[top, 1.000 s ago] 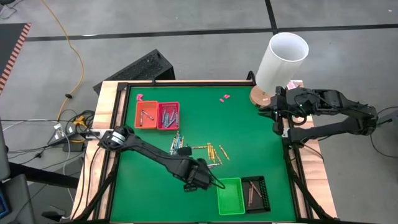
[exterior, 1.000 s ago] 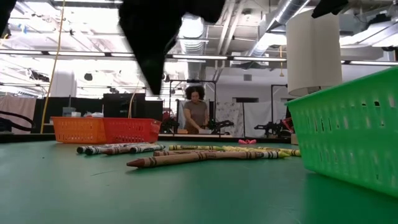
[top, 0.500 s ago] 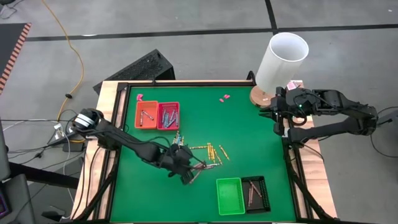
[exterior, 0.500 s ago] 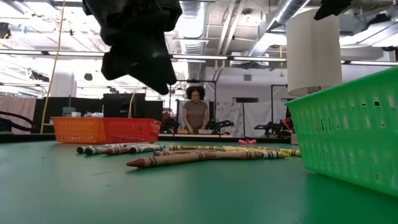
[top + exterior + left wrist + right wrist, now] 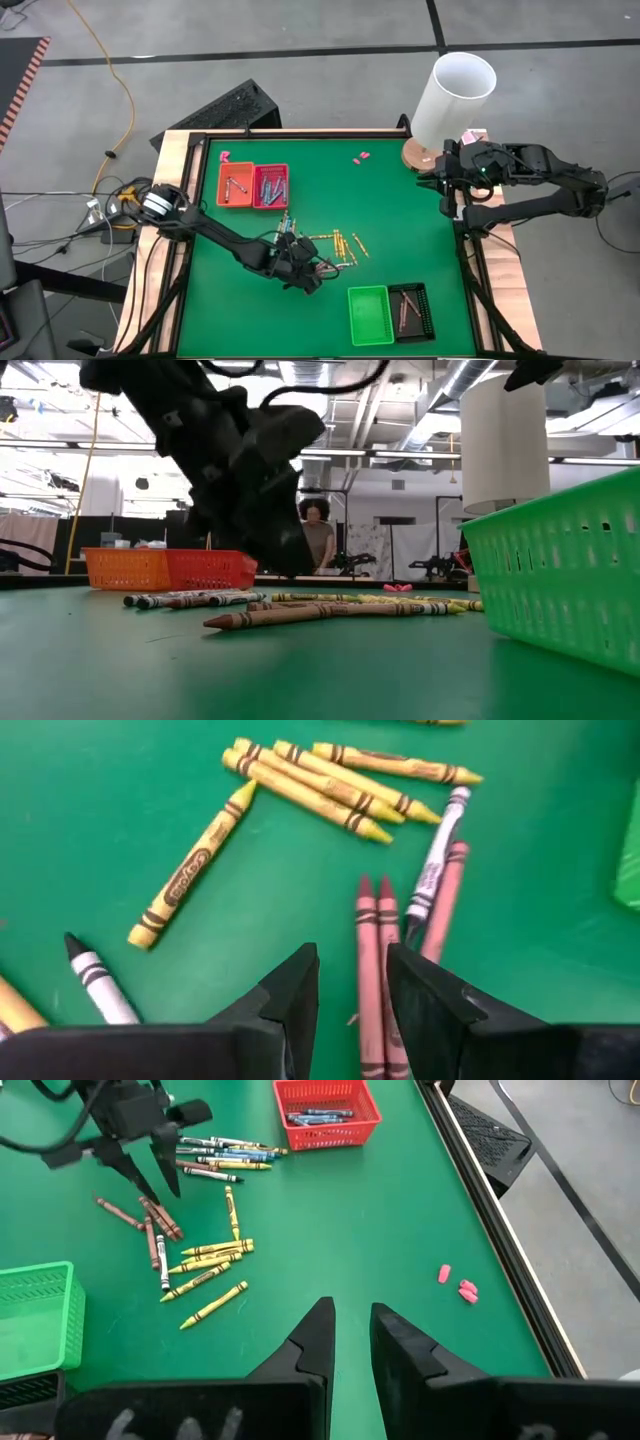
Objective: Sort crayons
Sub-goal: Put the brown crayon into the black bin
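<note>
Left gripper low over loose crayons mid-table, fingers slightly apart, nothing between them. Right gripper waits beside the white tube, fingers slightly apart, empty.

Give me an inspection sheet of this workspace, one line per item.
Surface: green mat in a wooden frame.
Job's things: loose crayons mid-mat; more in the orange tray, red tray and black tray; green tray looks empty.
Clutter: pink scraps and a white tube at the far side.
Grippers: left pincer open, low over two brown-red crayons; right pincer open, empty, parked at the right edge.
Cables: yellow cord on the floor.
Surroundings: a person far behind the table.
</note>
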Available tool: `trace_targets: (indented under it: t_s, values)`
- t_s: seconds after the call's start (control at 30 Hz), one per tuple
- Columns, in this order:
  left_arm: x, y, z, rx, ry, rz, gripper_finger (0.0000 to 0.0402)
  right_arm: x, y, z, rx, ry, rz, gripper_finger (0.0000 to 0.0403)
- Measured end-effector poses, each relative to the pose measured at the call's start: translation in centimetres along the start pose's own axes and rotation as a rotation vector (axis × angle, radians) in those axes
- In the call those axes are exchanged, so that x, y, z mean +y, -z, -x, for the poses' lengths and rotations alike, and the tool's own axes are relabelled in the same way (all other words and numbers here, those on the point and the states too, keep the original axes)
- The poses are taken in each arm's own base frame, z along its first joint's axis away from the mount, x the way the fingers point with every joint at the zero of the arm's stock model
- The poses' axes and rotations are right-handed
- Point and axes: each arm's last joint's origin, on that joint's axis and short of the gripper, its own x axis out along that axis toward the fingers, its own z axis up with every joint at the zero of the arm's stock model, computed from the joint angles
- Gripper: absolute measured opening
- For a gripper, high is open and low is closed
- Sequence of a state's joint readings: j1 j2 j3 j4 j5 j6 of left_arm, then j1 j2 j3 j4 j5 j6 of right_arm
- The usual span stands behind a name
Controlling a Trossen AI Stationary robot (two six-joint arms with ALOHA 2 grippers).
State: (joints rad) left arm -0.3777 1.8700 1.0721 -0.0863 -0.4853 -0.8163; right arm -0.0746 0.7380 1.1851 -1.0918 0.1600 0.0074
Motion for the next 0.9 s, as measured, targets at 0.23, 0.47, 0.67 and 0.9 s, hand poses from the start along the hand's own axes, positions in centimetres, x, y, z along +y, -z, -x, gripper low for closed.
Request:
trace_targets:
  t_s: [0.23,0.47,0.67,0.9]
  values:
    - [0.0,0.9,-1.3,0.009,-0.008,-0.011,0.0109,0.0,-0.1,0.0,-0.006,0.000,-0.005,0.0068]
    - [-0.1,0.8,-1.3,0.003,-0.002,-0.022,0.0109,0.0,-0.3,0.0,-0.026,0.001,-0.008,0.0068]
    - [-0.2,1.4,-1.8,0.012,0.006,-0.032,0.0109,0.0,-0.3,0.0,-0.027,0.001,-0.008,0.0068]
    - [-0.4,2.2,-2.6,0.035,0.020,-0.040,0.0109,0.0,-0.3,0.0,-0.028,0.002,-0.007,0.0068]
